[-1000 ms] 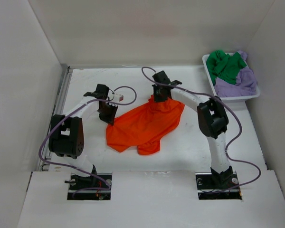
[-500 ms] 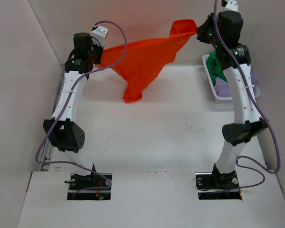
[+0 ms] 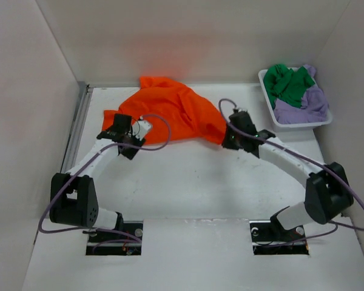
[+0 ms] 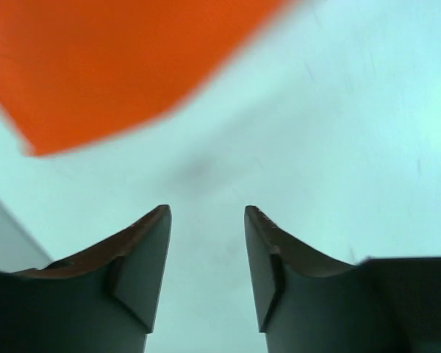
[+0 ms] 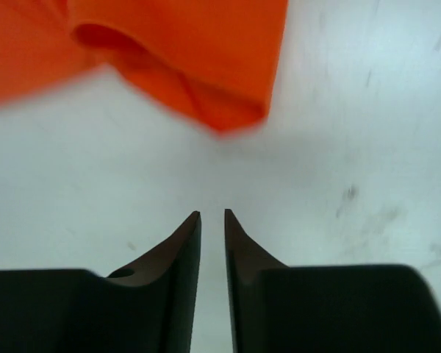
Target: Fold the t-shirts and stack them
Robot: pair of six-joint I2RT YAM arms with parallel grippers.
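Observation:
The orange t-shirt [image 3: 170,112] lies spread and rumpled at the back middle of the table. Its edge shows in the left wrist view [image 4: 117,66], and a folded corner of it shows in the right wrist view [image 5: 198,73]. My left gripper [image 3: 116,130] [image 4: 206,211] hovers low by the shirt's near-left corner, open, with only bare table between its fingers. By the shirt's right end, my right gripper [image 3: 229,138] [image 5: 212,213] stands slightly open on nothing. The green t-shirt [image 3: 285,85] and the lavender t-shirt [image 3: 303,108] sit bunched in the basket.
The white basket [image 3: 298,125] stands at the back right corner. White walls enclose the table on the left, back and right. A metal rail [image 3: 77,130] runs along the left edge.
Half a second ago both arms held the orange shirt stretched high in the air. They have since come down, the shirt lies on the table, and both grippers have let go and opened.

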